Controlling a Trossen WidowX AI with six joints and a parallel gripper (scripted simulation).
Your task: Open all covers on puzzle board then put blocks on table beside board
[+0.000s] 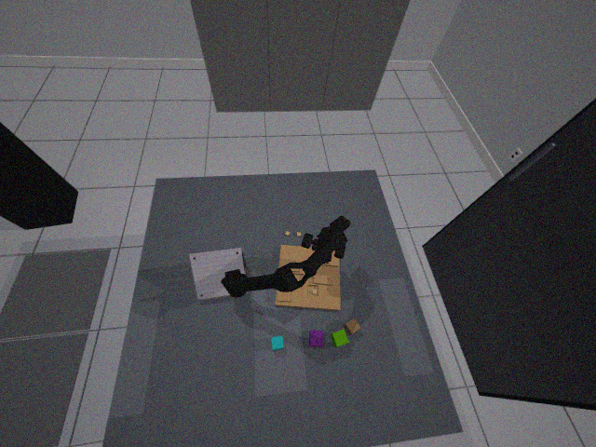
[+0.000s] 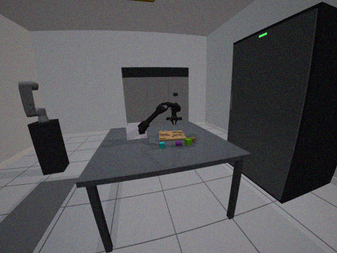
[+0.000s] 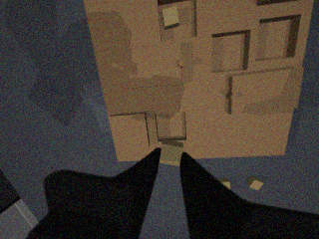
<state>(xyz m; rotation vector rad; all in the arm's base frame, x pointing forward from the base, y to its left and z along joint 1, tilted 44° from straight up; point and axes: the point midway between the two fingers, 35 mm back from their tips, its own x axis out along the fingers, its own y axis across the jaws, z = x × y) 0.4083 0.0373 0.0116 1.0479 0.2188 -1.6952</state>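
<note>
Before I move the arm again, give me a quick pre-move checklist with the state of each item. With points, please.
1. Gripper [image 1: 323, 246] [image 2: 174, 124] [image 3: 170, 153] closed on a small block [image 3: 170, 154]: ok.
2. Held block raised off the puzzle board [image 1: 307, 305] [image 2: 171, 139] [image 3: 209, 149]: ok.
3. Two small pale blocks [image 1: 287, 233] [image 3: 256, 184] on the table, off the board: ok.
4. Every well emptied: not ok; a pale block [image 1: 314, 291] [image 3: 170, 16] sits in one.
5. Every cover fully open: cannot tell; the arm and shadows hide parts of the board.
</note>
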